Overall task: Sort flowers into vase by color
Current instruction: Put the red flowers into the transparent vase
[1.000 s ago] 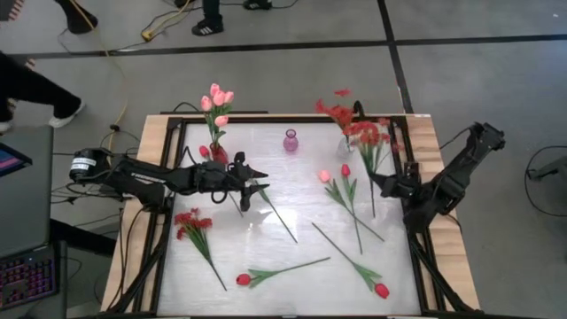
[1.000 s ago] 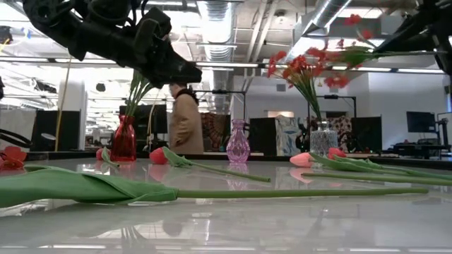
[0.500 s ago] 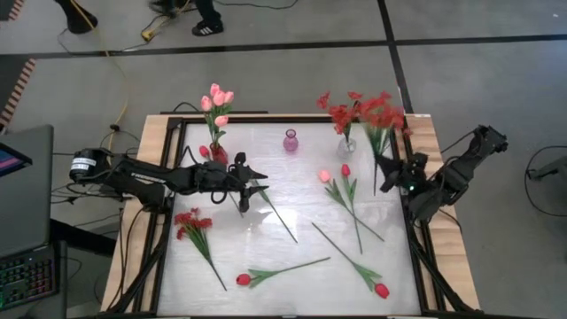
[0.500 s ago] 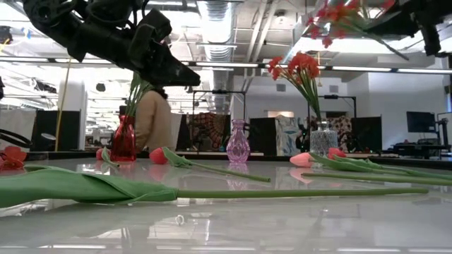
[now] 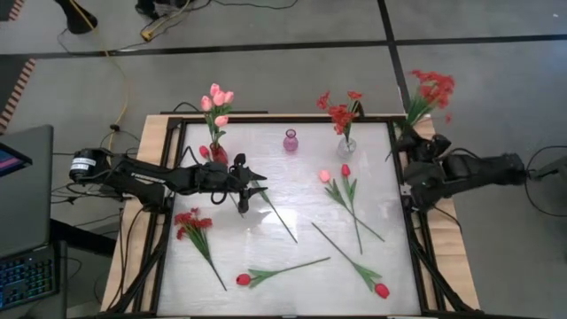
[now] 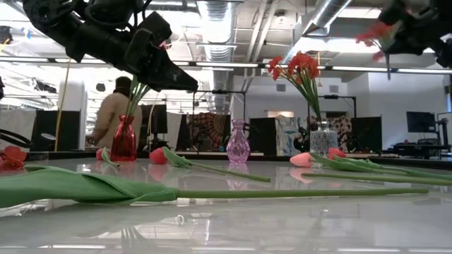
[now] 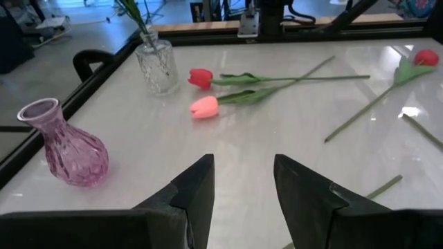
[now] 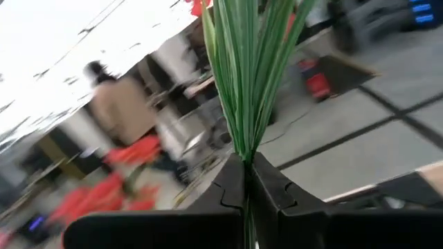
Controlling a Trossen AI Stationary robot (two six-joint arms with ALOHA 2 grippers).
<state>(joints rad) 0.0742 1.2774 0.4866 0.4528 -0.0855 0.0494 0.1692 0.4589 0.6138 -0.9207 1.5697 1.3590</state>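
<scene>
Swung out past the table's edge, right gripper (image 5: 413,142) clamps a red spray (image 5: 429,90); clear vase (image 5: 346,144) lies at nine o'clock.

Table centre (image 5: 292,190) open; purple vase (image 5: 291,140), scattered tulips (image 5: 341,190) obstruct.

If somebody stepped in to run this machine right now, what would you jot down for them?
Right tool: shut on a red spray, held out past the table's right edge.
Left tool: open, empty, hovering above the table near the red vase.
Done: pink tulips in the red vase; red sprays in the clear vase.
Purple vase: empty.
Left on the table: one pink tulip, five red tulips, e.g., and one red spray.
</scene>
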